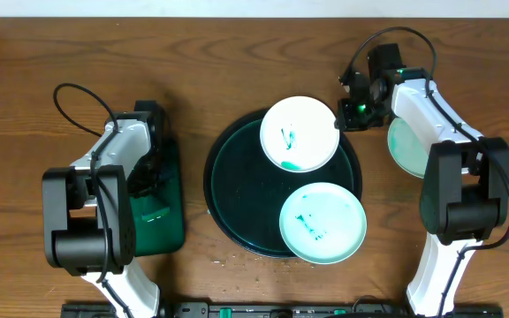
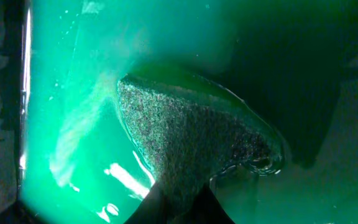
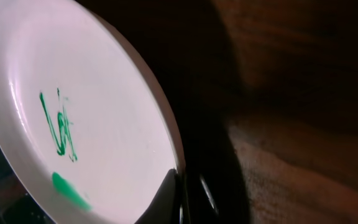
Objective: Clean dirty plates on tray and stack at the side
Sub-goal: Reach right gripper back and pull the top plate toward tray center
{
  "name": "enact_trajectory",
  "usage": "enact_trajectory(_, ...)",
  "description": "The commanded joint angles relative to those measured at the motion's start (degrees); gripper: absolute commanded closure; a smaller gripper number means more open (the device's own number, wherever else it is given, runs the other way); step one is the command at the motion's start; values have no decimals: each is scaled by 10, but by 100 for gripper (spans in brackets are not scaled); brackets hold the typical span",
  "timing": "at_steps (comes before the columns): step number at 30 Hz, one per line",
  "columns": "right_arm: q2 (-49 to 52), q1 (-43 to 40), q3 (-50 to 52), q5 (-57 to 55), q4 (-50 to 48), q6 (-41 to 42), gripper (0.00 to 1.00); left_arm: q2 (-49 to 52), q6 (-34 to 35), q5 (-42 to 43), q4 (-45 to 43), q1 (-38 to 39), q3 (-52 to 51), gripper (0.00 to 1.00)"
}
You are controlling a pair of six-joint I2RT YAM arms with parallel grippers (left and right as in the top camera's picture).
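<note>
The white plate point(image 1: 299, 132) with green smears is tilted over the far part of the round dark tray point(image 1: 228, 199). My right gripper point(image 1: 343, 113) is shut on its right rim; in the right wrist view the fingers point(image 3: 179, 177) clamp the plate's edge point(image 3: 104, 124). A pale mint plate point(image 1: 322, 223) with green marks lies on the tray's near right. Another mint plate point(image 1: 405, 146) lies on the table right of the tray, partly hidden by my right arm. My left gripper point(image 2: 181, 186) is shut on a grey speckled sponge point(image 2: 191, 137) that dips in green liquid.
A rectangular dark green tray point(image 1: 170, 230) of green liquid point(image 2: 73, 93) stands left of the round tray, under my left arm point(image 1: 122, 150). Small crumbs point(image 1: 228, 259) lie on the wooden table in front of the round tray.
</note>
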State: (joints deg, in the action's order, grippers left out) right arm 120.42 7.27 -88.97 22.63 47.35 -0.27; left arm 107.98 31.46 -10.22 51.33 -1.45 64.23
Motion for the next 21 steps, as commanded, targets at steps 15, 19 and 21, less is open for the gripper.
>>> enact_trajectory(15, -22, 131, 0, -43, 66, 79, 79, 12, -2, 28, -6, -1, -2, 90)
enact_trajectory(19, -20, 142, 0, -68, 60, 128, 59, 12, -2, 28, -6, -1, -2, 91)
enact_trajectory(21, -17, 142, 0, -68, 53, 152, 67, 12, -2, 28, -6, -1, -2, 91)
